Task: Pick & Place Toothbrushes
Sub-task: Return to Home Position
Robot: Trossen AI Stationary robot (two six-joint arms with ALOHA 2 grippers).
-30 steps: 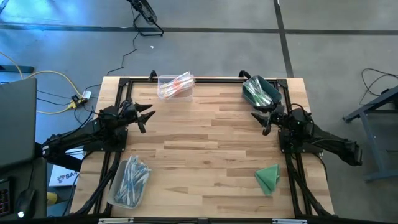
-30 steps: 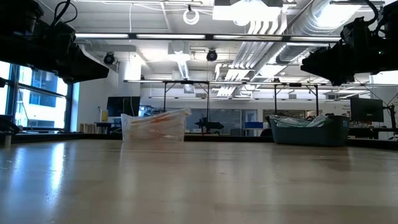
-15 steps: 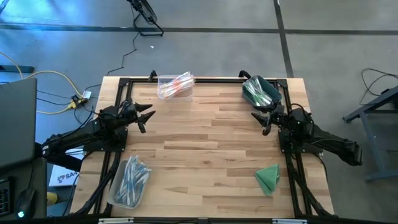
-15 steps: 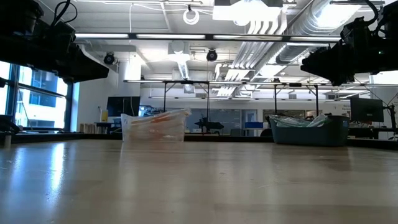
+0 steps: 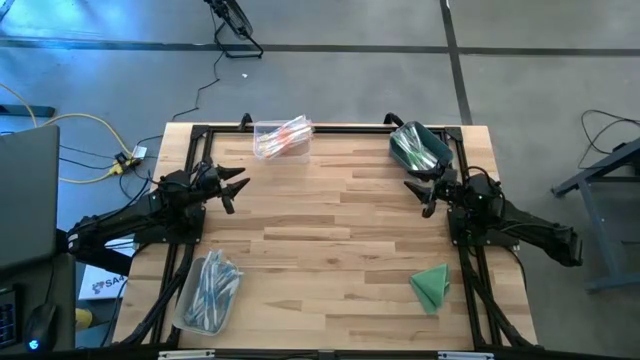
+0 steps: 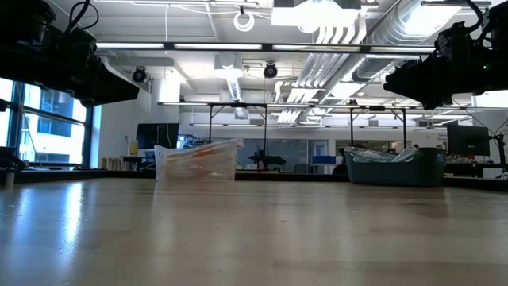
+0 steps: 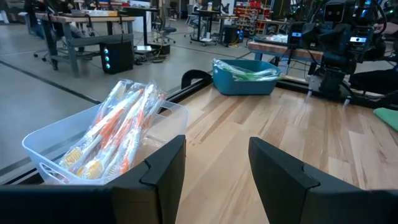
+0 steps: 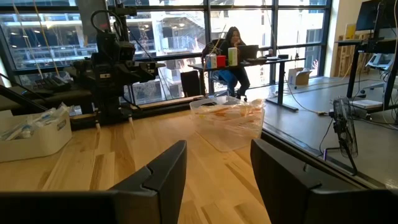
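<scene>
The toothbrushes lie in three bins. Orange ones fill a clear bin (image 5: 283,137) (image 7: 112,140) at the table's far edge. Green ones lie in a teal bin (image 5: 418,146) (image 7: 245,78) at the far right. Blue ones are in a clear bin (image 5: 208,290) (image 8: 34,134) at the near left. My left gripper (image 5: 235,188) (image 7: 217,168) hovers open at the table's left side, pointing level toward the middle. My right gripper (image 5: 418,192) (image 8: 217,168) hovers open at the right side, just near of the teal bin. Both hold nothing.
A folded green cloth (image 5: 432,286) lies at the table's near right. A black frame rail (image 5: 300,128) runs along the table's edges. The bare wooden middle (image 5: 330,220) lies between the two arms. A person (image 8: 233,46) sits at a desk in the room beyond.
</scene>
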